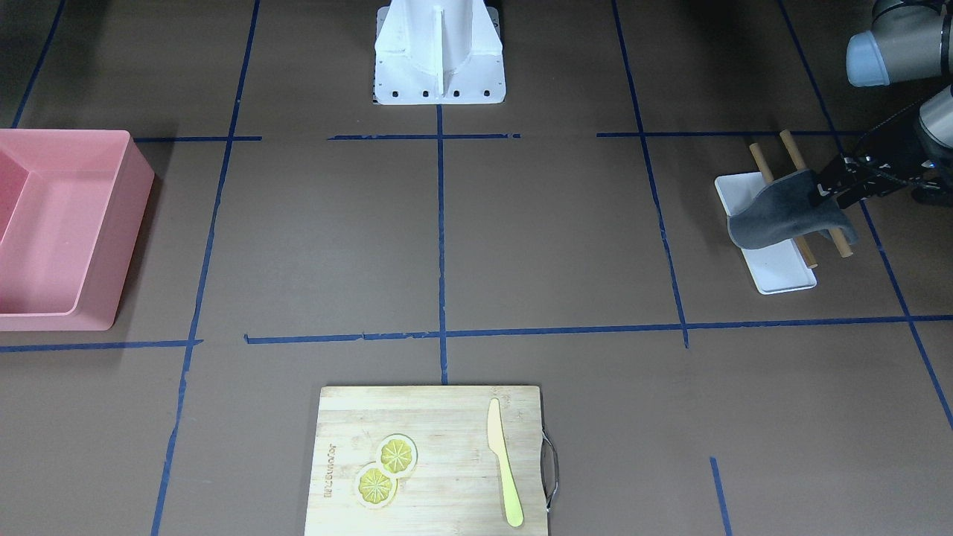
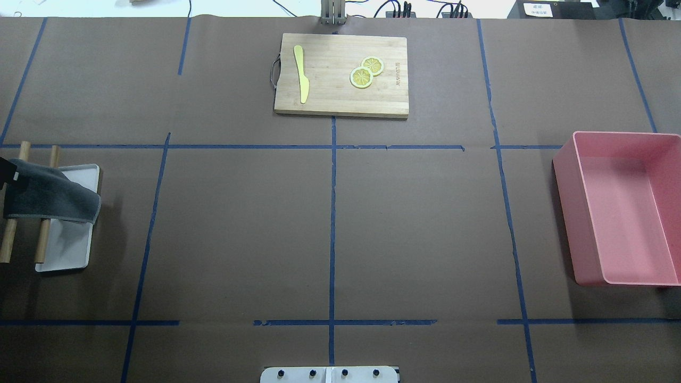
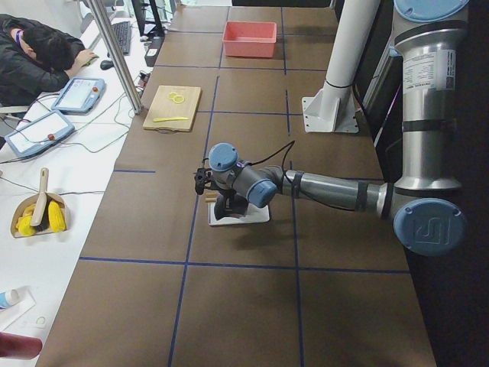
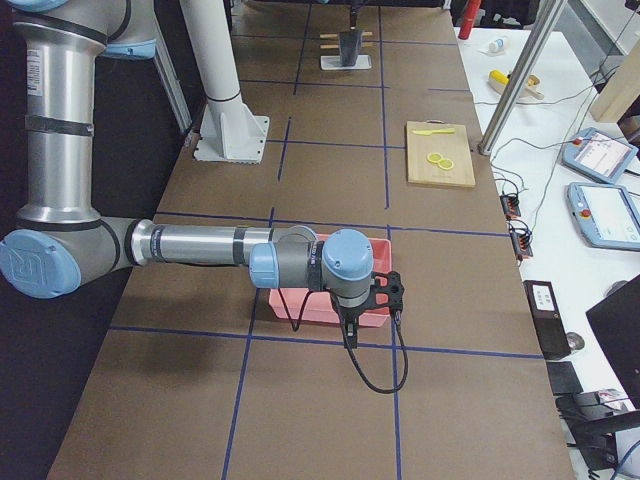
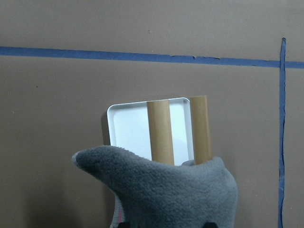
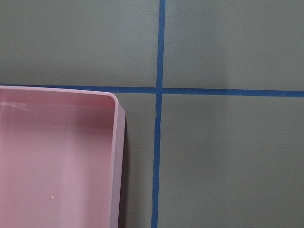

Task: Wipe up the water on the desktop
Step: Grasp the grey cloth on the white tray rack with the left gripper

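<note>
The desktop (image 1: 558,238) is dark brown with a grid of blue tape lines; I see no water on it. A grey cloth (image 1: 782,212) hangs over two wooden rods (image 1: 793,152) that lie across a white tray (image 1: 782,272), at the robot's far left. My left gripper (image 1: 830,186) is closing on the cloth's outer edge. The cloth also shows in the overhead view (image 2: 48,197) and the left wrist view (image 5: 166,194). My right gripper (image 4: 348,330) hangs over the near corner of the pink bin (image 4: 330,305); I cannot tell if it is open.
The pink bin (image 2: 622,207) stands at the robot's right. A bamboo cutting board (image 2: 340,74) with a yellow knife (image 2: 301,74) and two lemon slices (image 2: 366,72) lies at the far edge. The white robot base (image 1: 439,52) is at the near edge.
</note>
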Controlling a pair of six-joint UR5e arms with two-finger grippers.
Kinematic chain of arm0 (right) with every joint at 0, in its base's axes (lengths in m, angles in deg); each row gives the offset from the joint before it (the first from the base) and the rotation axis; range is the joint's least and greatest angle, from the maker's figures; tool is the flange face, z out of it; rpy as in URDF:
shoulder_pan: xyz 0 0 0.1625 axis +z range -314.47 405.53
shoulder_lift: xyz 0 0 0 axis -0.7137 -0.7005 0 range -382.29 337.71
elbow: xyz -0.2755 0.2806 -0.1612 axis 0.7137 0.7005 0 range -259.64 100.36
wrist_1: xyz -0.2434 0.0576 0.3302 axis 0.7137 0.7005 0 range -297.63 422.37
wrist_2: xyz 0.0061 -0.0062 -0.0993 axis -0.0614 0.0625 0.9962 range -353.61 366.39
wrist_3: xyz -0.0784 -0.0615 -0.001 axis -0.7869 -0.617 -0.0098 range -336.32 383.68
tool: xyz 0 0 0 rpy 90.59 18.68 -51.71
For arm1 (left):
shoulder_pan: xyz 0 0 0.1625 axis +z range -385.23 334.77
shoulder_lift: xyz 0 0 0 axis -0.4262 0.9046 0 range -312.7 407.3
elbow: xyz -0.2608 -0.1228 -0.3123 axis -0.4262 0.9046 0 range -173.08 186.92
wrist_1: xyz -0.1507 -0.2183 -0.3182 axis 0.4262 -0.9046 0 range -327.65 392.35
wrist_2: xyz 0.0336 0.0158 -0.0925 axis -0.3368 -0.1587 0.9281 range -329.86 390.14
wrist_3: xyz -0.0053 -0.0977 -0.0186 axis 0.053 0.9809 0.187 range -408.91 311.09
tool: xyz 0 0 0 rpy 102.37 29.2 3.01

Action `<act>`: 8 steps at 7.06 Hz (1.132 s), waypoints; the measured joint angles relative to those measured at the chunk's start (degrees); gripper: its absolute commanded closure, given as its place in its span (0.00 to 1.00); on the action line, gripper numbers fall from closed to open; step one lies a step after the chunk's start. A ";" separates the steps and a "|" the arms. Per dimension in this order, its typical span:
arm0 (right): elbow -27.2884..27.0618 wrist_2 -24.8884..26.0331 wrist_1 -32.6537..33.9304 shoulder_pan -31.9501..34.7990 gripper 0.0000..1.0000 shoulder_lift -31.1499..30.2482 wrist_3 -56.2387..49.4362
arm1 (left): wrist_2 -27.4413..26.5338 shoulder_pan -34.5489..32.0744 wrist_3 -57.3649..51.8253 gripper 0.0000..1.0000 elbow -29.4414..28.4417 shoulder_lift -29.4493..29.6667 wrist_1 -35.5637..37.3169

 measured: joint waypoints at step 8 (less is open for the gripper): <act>-0.13 -0.48 0.00 0.00 0.00 -0.06 0.03 | -0.01 -0.19 0.11 0.86 0.84 -0.61 0.10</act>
